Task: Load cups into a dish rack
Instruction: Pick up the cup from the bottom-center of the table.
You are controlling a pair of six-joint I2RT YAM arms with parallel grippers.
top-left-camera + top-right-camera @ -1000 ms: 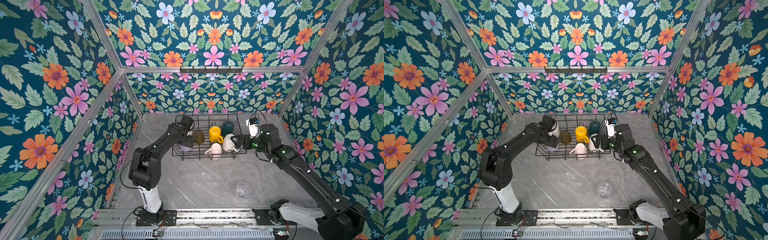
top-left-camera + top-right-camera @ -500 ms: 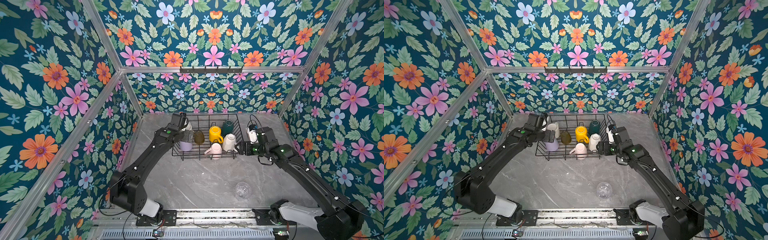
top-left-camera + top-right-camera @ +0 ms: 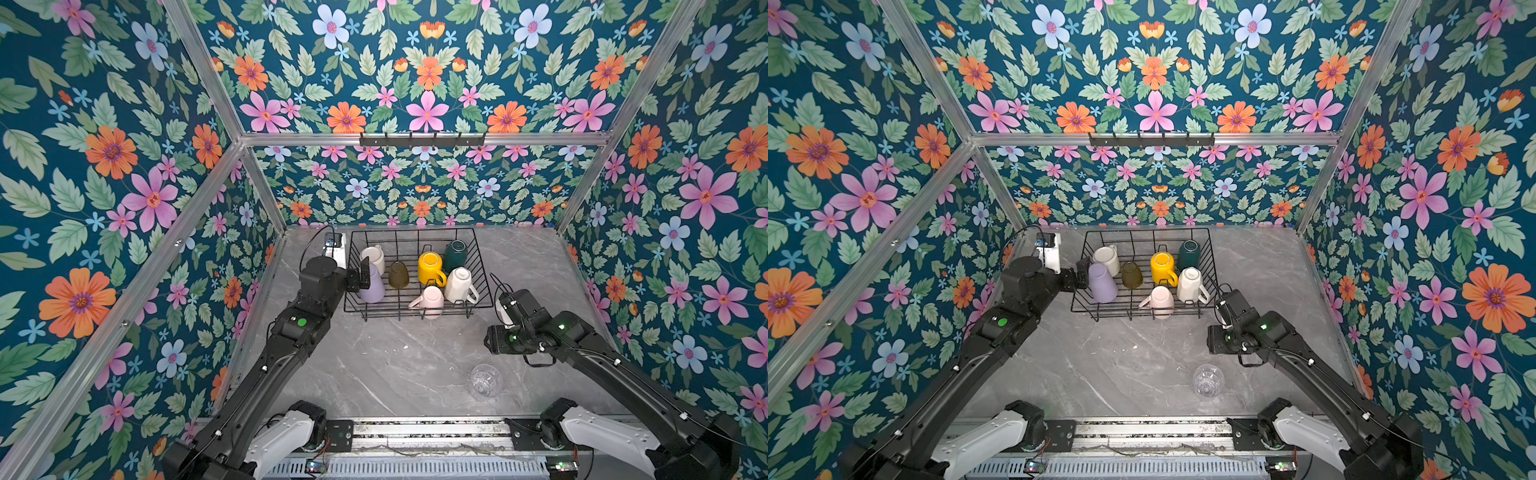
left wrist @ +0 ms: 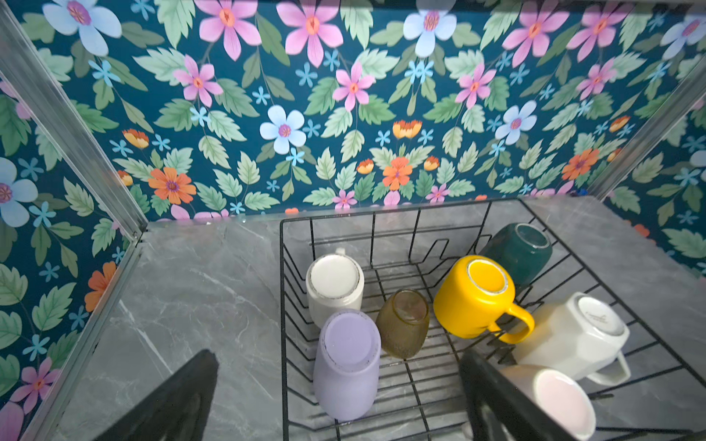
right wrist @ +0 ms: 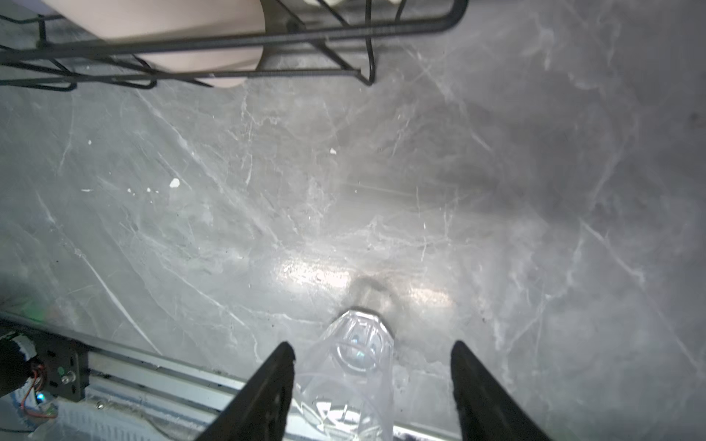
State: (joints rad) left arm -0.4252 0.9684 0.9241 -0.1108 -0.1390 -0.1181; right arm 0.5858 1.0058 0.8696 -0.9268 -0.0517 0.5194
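Fingers [image 4: 179, 397] of the left gripper [image 4: 337, 354] stand spread beside the lilac tumbler [image 4: 345, 366] in the dish rack [image 4: 281, 290]. The right gripper [image 5: 371, 344] has its fingers [image 5: 267, 393] apart, near the clear glass [image 3: 484, 380] on the table [image 3: 395, 365]. Print on the white mug [image 4: 565, 343] is unreadable.

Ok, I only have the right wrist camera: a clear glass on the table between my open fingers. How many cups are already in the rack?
Observer: Seven are in the rack.
Operator: Where is the left gripper?
Observer: Open, holding nothing, at the rack's left edge near the lilac cup.
Operator: Any room for the glass?
Observer: Yes, bare wire at the near side between the lilac cup and the pink mug.
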